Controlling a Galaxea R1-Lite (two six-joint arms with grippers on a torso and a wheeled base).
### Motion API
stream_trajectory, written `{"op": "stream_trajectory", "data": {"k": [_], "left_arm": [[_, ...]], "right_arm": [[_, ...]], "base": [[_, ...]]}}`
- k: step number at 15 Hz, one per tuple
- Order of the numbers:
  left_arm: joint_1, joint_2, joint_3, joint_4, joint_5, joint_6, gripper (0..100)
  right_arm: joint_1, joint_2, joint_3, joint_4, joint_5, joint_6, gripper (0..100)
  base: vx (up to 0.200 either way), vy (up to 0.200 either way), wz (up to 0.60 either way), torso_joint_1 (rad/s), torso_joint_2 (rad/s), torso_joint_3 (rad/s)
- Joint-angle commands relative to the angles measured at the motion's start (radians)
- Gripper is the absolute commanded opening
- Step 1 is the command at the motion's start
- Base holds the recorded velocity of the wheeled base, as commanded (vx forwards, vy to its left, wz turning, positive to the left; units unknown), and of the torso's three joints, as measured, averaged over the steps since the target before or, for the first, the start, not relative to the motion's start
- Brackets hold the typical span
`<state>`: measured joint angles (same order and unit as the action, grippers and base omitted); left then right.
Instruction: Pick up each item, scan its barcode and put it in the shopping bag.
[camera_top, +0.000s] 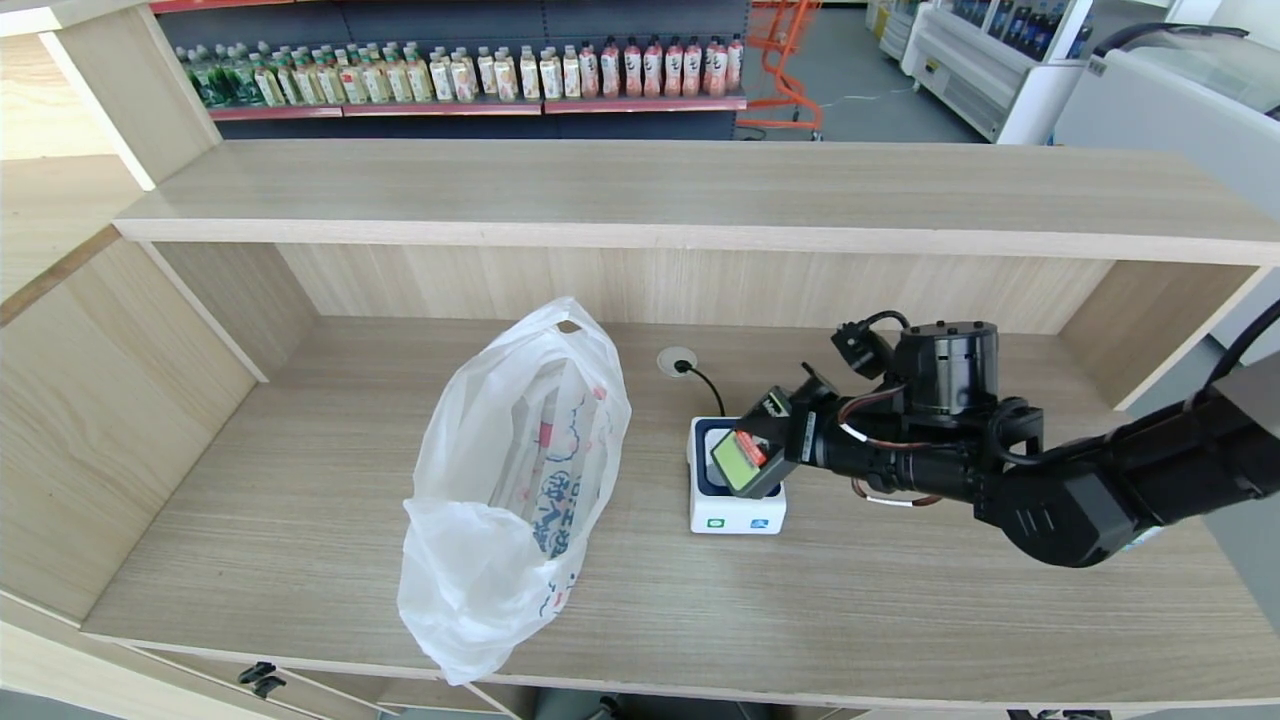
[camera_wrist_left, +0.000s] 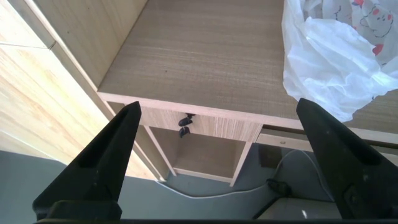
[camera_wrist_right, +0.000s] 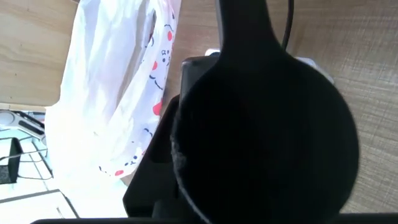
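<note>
Green packet (camera_top: 735, 466) gripped in the right hand (camera_top: 747, 458), just above the scanner (camera_top: 738, 521); the shopping bag (camera_top: 500, 540) lies past its fingertips, to the left. Left hand (camera_wrist_left: 219, 109) spread, empty.

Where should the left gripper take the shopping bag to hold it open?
Probably the handle loop at the shopping bag's far top, coming from the robot's left. It stands up free of the counter, and the right gripper, holding the green pack, occupies the scanner side.

Black right hand (camera_top: 748, 462), exposed reddish cables (camera_top: 866, 412)
</note>
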<state>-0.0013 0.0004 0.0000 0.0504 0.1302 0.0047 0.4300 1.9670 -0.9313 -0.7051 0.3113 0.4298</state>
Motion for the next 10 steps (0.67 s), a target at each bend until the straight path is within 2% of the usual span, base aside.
{"op": "stream_trajectory", "data": {"k": [1, 7, 10], "left_arm": [[0.001, 0.0, 0.0, 0.0, 0.0, 0.0, 100], [0.0, 0.0, 0.0, 0.0, 0.0, 0.0, 100], [0.0, 0.0, 0.0, 0.0, 0.0, 0.0, 100]], "right_arm": [[0.001, 0.035, -0.014, 0.001, -0.014, 0.001, 0], [0.007, 0.026, -0.014, -0.028, -0.023, 0.012, 0], [0.041, -0.188, 0.017, -0.07, -0.026, 0.001, 0]], "base": [[0.0, 0.0, 0.0, 0.0, 0.0, 0.0], [0.0, 0.0, 0.0, 0.0, 0.0, 0.0], [0.0, 0.0, 0.0, 0.0, 0.0, 0.0]]}}
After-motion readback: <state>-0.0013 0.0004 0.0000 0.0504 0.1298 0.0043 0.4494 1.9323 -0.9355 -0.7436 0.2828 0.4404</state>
